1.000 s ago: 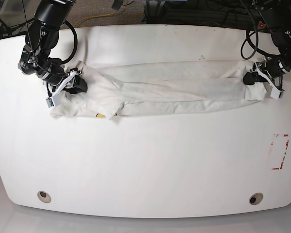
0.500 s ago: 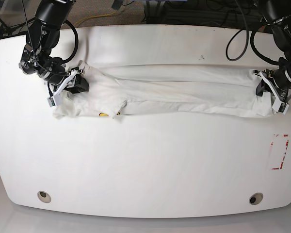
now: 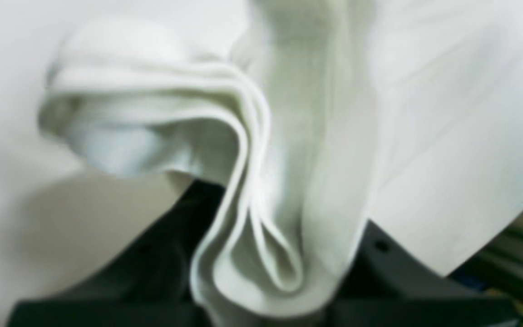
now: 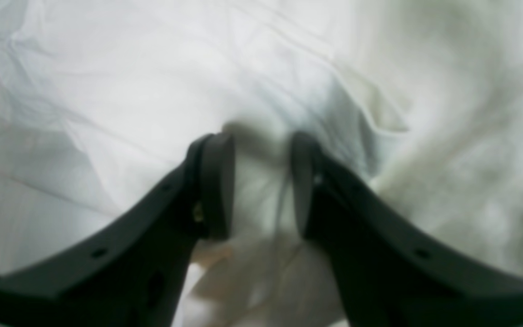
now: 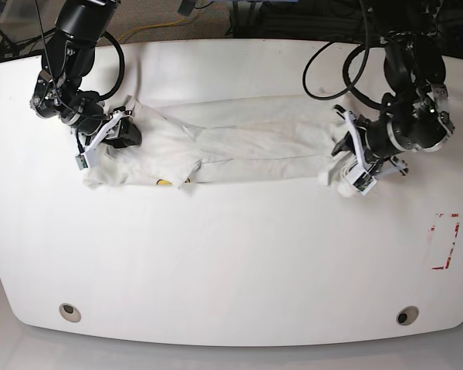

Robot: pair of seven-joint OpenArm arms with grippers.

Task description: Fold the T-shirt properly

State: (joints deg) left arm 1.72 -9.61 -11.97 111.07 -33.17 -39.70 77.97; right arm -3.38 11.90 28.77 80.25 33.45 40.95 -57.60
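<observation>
Shirt end pulled in
The left gripper (image 5: 346,163) has carried its end of the T-shirt (image 5: 239,146) toward the middle, so the shirt looks shorter.

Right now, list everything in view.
T-shirt: one, off-white, folded into a long band across the table's far half, a yellow spot at its near edge.
table: one, white, two round holes near its front corners.
red marking: one, red, table's right side in the base view.
cables: several, black, beyond the far edge.
left gripper: one, black, shut on the T-shirt's end.
right gripper: one, black, pinching the T-shirt.
</observation>
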